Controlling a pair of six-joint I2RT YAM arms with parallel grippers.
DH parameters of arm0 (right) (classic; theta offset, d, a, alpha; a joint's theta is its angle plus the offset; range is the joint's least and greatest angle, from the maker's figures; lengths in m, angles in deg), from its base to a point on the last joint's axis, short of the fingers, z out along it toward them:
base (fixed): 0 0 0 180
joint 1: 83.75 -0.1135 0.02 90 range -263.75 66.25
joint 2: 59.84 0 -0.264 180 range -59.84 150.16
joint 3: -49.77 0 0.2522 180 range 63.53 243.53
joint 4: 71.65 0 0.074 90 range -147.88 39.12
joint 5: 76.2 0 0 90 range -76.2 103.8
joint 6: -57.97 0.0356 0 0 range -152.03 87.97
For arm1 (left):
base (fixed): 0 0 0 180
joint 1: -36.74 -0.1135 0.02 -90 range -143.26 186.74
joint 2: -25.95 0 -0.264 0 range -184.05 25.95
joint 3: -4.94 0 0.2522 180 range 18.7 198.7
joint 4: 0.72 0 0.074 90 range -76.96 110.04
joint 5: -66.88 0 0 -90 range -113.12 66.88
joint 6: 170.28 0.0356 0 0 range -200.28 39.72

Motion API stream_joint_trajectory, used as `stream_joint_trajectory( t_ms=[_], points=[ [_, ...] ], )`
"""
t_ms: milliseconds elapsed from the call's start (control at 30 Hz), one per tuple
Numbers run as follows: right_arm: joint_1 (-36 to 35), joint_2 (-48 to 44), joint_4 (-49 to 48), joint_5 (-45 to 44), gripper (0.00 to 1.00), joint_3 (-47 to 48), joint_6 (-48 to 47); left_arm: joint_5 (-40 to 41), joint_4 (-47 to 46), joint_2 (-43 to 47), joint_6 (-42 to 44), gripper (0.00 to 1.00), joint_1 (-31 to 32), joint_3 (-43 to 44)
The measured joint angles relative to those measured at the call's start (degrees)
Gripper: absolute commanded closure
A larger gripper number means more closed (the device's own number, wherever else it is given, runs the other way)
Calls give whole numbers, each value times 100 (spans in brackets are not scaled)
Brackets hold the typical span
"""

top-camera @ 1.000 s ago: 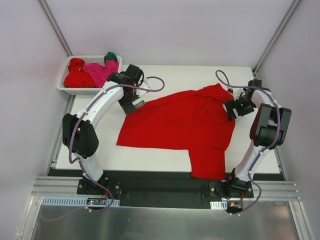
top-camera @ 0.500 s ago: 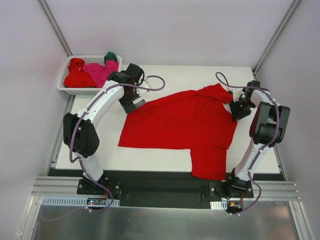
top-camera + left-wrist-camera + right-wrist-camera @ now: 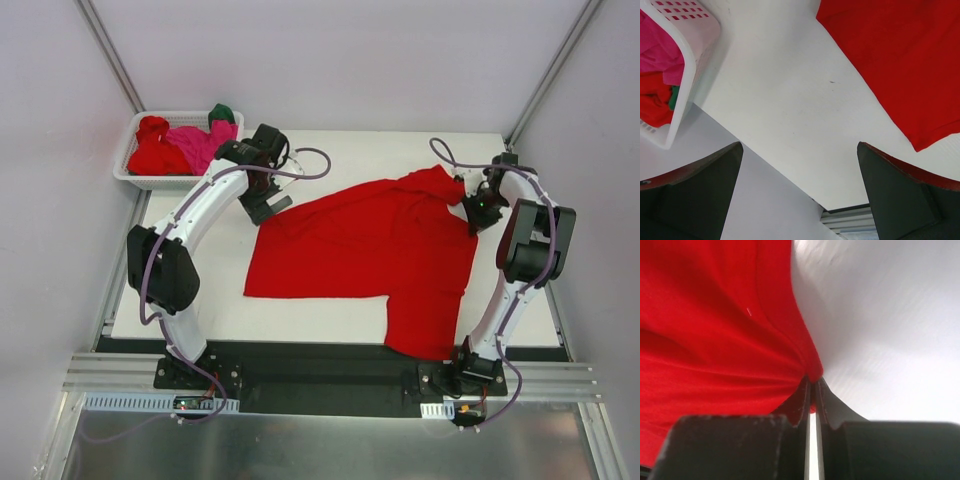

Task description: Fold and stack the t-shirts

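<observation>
So the white table point(image 3: 330, 150) has basically two things sitting on it. A big red t-shirt point(image 3: 370, 240) is spread mostly flat over the middle and the 3 o'clock side. It's a bit rumpled up at 1 o'clock, and one part runs down to the near edge at about 5 o'clock. A white lattice basket point(image 3: 160, 180) sits at the 10 o'clock corner, not touching the shirt.
</observation>
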Motion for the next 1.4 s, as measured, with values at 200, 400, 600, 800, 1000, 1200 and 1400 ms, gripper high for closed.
stream_joint_trajectory(
  t_ms=[200,400,600,800,1000,1200,1400],
  points=[
    [-63,424,267,-153,99,973,-175,0,0,-59,-2,1,4,2],
    [-201,767,435,-330,99,1707,-468,0,0,-61,-2,1,74,20],
    [-297,1078,586,-409,88,2022,-660,2,0,-61,-2,1,79,24],
    [-306,1067,651,-476,33,1729,-728,13,0,-61,-2,1,79,24],
    [-306,892,710,-503,20,1504,-691,9,13,-68,-2,1,79,48],
    [-306,601,826,-483,19,1631,-603,-50,46,-369,-42,1,118,553],
    [-306,479,911,-378,19,1749,-498,-203,17,-1106,-57,1,151,1158]
  ],
)
